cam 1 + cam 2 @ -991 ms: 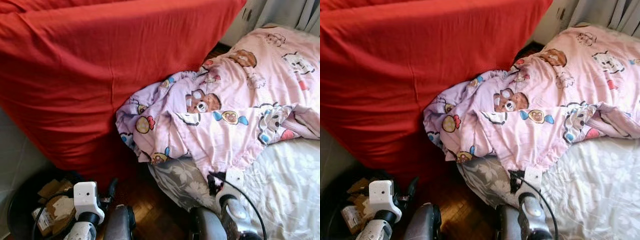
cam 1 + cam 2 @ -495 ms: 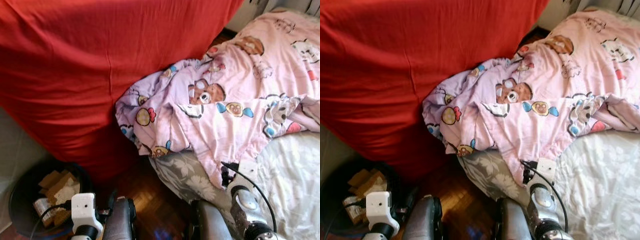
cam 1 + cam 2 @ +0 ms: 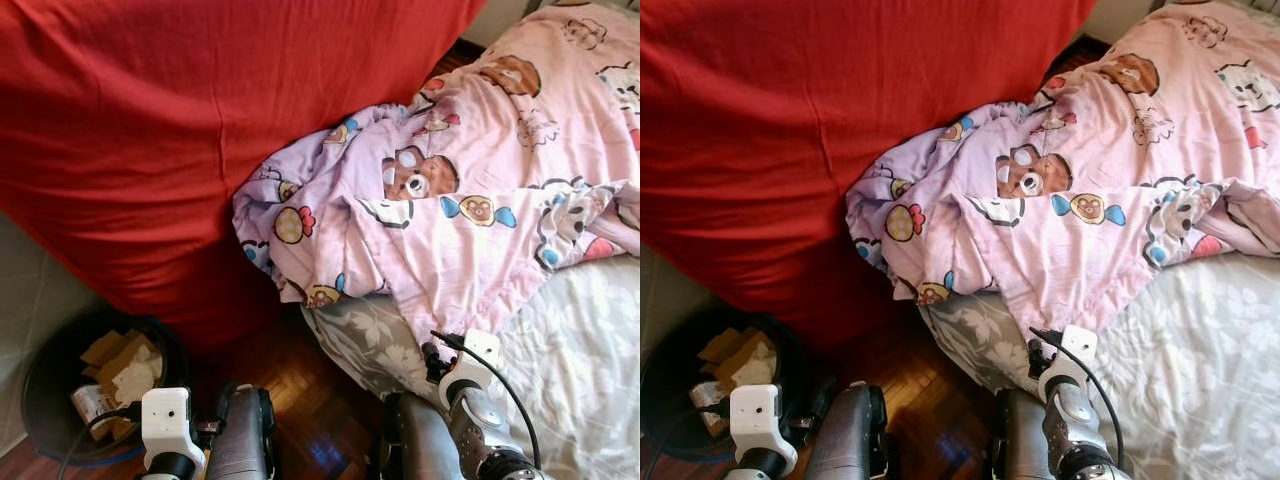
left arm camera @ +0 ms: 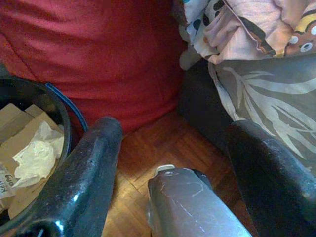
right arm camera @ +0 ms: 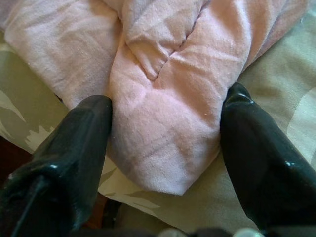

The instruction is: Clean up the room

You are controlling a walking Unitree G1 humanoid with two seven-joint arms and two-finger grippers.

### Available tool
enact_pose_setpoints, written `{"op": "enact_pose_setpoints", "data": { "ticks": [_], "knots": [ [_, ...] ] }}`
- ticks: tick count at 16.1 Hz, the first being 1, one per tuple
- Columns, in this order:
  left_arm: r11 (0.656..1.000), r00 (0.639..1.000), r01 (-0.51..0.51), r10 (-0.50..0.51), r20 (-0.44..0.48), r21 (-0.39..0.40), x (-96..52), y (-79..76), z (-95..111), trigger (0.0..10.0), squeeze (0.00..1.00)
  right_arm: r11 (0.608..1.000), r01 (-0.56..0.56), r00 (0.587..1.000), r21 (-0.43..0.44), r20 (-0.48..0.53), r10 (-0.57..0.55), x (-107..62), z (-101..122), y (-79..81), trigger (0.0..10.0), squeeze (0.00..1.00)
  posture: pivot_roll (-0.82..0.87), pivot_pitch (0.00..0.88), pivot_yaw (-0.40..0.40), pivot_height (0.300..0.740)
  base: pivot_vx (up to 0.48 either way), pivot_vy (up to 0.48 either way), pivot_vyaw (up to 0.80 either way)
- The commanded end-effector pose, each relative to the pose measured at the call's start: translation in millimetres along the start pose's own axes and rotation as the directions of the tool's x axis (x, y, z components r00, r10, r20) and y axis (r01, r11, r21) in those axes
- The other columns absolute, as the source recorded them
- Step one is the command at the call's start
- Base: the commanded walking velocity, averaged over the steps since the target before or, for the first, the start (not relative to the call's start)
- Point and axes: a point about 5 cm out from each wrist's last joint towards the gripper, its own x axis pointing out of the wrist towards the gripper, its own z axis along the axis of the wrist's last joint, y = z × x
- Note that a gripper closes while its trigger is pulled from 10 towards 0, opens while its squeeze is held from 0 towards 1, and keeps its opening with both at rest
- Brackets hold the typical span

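A crumpled pink cartoon-print blanket point(image 3: 450, 230) lies on the bed and spills over its near corner. My right gripper point(image 3: 437, 352) is at the blanket's lowest hanging fold. In the right wrist view that pink fold point(image 5: 158, 138) sits between the two open black fingers point(image 5: 74, 143), over the grey floral sheet. My left gripper point(image 3: 222, 403) hangs low and open beside a black bin point(image 3: 40, 400). The bin point(image 4: 59, 96) holds cardboard pieces and crumpled paper point(image 4: 34, 155).
A large shape under a red cover point(image 3: 180, 130) stands to the left of the bed, almost touching the blanket. The bed's grey-white floral sheet point(image 3: 580, 350) shows at the right. A narrow strip of dark parquet floor point(image 3: 300, 370) runs between them. My silver legs fill the bottom edge.
The head view has shifted and dipped a little, so the bin shows more fully. My right gripper stays at the blanket's hanging edge; the left arm hangs as before.
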Motion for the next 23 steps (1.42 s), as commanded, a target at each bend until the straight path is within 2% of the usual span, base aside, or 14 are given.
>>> {"op": "enact_pose_setpoints", "data": {
  "ticks": [1, 2, 3, 13, 20, 23],
  "knots": [
    [1.000, 0.999, -0.008, 0.008, -0.034, 0.002, -6.5, 2.2, -5.3, 10.0, 0.00, 1.000, 0.005, 0.997, 0.014, -0.071, -0.004, -4.4, -17.5, -2.1, 9.8, 0.00, 0.14, 0.300, 0.016, 0.605, 0.000, 0.000, 0.00],
    [1.000, 0.999, -0.007, 0.007, -0.036, 0.002, -6.1, 1.9, -5.3, 10.0, 0.00, 1.000, 0.003, 0.997, 0.013, -0.071, -0.002, -4.1, -16.8, -2.4, 3.4, 0.00, 0.14, 0.299, 0.017, 0.605, 0.000, 0.000, 0.00],
    [1.000, 0.999, -0.006, 0.006, -0.037, 0.001, -5.7, 1.5, -5.1, 10.0, 0.00, 1.000, 0.000, 0.998, 0.014, -0.068, 0.001, -4.0, -16.2, -2.2, 0.0, 0.00, 0.14, 0.297, 0.016, 0.605, 0.000, 0.000, 0.00],
    [1.000, 0.999, -0.011, 0.011, -0.041, -0.004, 1.7, -0.2, -6.2, 10.0, 0.00, 0.999, -0.033, 0.996, -0.030, -0.079, 0.031, -3.9, -17.6, 5.1, 0.0, 0.00, 0.14, 0.272, 0.009, 0.605, 0.000, 0.000, 0.00],
    [0.999, 0.999, -0.020, 0.019, -0.030, -0.025, 27.2, -2.6, -6.9, 10.0, 0.00, 0.999, -0.036, 0.998, -0.013, -0.044, 0.036, 1.0, -3.2, 10.0, 0.0, 0.00, 0.10, 0.188, -0.006, 0.605, 0.000, 0.000, 0.00],
    [0.999, 0.999, -0.036, 0.035, -0.026, -0.038, 37.8, -1.9, -9.0, 10.0, 0.00, 0.999, -0.054, 0.998, 0.003, 0.013, 0.054, 2.4, 6.6, 10.1, 0.0, 0.00, 0.08, 0.135, -0.013, 0.605, 0.000, 0.000, 0.00]
  ]
}}
